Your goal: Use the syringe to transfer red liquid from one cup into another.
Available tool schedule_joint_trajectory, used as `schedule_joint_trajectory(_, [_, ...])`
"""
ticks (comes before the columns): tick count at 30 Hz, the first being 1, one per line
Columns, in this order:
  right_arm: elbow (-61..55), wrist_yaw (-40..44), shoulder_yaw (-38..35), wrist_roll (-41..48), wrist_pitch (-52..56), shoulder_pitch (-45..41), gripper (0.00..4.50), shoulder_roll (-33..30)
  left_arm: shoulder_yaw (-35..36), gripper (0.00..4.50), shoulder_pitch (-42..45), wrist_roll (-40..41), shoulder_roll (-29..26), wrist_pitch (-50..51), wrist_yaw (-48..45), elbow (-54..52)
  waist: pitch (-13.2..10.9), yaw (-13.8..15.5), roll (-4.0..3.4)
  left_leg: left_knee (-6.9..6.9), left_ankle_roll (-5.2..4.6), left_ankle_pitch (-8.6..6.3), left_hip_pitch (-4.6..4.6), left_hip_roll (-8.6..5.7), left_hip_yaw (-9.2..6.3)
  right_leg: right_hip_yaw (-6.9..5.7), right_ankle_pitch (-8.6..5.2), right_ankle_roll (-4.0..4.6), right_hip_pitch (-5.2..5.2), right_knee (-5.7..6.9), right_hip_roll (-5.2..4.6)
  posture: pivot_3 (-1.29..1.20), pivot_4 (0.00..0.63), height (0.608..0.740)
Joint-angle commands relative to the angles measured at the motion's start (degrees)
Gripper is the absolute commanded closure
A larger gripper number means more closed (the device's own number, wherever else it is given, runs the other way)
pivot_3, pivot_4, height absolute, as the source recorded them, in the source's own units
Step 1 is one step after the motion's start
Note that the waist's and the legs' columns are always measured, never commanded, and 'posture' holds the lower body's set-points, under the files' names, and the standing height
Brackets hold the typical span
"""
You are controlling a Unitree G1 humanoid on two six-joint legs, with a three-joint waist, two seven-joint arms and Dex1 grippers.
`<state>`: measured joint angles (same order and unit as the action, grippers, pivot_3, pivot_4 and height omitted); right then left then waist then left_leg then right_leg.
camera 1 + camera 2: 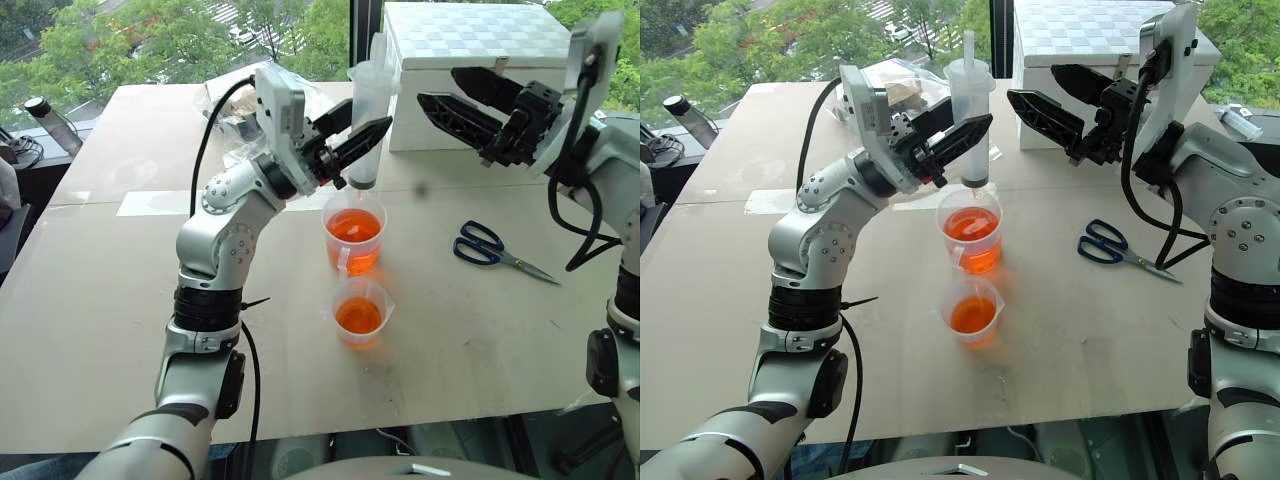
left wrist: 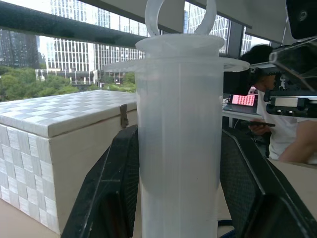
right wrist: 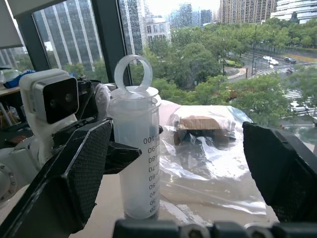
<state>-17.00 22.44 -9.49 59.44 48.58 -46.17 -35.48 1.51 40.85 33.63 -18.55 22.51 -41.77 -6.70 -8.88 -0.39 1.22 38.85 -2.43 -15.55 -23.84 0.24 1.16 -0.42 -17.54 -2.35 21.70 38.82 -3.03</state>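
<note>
My left gripper (image 1: 366, 126) is shut on the syringe (image 1: 371, 110), holding it upright with its small tip just above the taller, wider cup (image 1: 354, 236). The barrel (image 2: 181, 148) sits between the two black fingers (image 2: 106, 193), looks whitish, and the plunger ring stands close above its top. That cup holds red liquid (image 1: 353, 228). The shorter cup (image 1: 360, 312), nearer to me, also holds orange-red liquid. My right gripper (image 1: 438, 86) hangs open to the right of the syringe's top, apart from it, pointing at it.
Blue-handled scissors (image 1: 498, 250) lie on the table to the right of the cups. A white woven box (image 1: 480, 60) stands at the back right and a crumpled plastic bag (image 1: 228, 100) at the back left. A person (image 2: 292, 134) sits beyond the table.
</note>
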Motion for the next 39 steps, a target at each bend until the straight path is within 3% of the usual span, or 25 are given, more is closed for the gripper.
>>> schedule_joint_trajectory(1, [-0.55, 0.65, -0.77, -1.64, -1.56, -1.99, 0.0, 0.34, 0.41, 2.29, -2.48, 2.58, -0.16, -1.92, -4.73, -3.1, 0.0, -0.15, 0.0, 0.0, 0.0, 0.0, 0.0, 0.0, 0.0, 0.0, 0.0, 0.0, 0.0, 0.0, 0.0, 0.0, 0.15, 0.74])
schedule_joint_trajectory(17, [3.45, 8.43, 6.18, -14.18, -5.67, -3.57, 0.0, 4.14, 0.99, 2.29, -8.81, 3.38, 0.65, -5.24, -9.99, -1.63, 0.01, -0.33, -0.01, 0.02, -0.01, 0.0, 0.02, 0.0, -0.03, -0.02, 0.0, 0.0, 0.01, -0.01, 0.0, 0.0, 0.15, 0.74])
schedule_joint_trajectory(39, [10.09, 18.49, 10.91, -22.09, -9.44, -9.01, 0.0, 10.09, 0.67, 2.29, -4.94, 0.33, -1.66, -10.27, -19.34, 8.62, 0.01, -0.39, -0.02, 0.02, 0.0, 0.0, 0.04, 0.0, -0.05, -0.06, 0.0, 0.0, 0.02, 0.01, 0.03, 0.0, 0.15, 0.74])
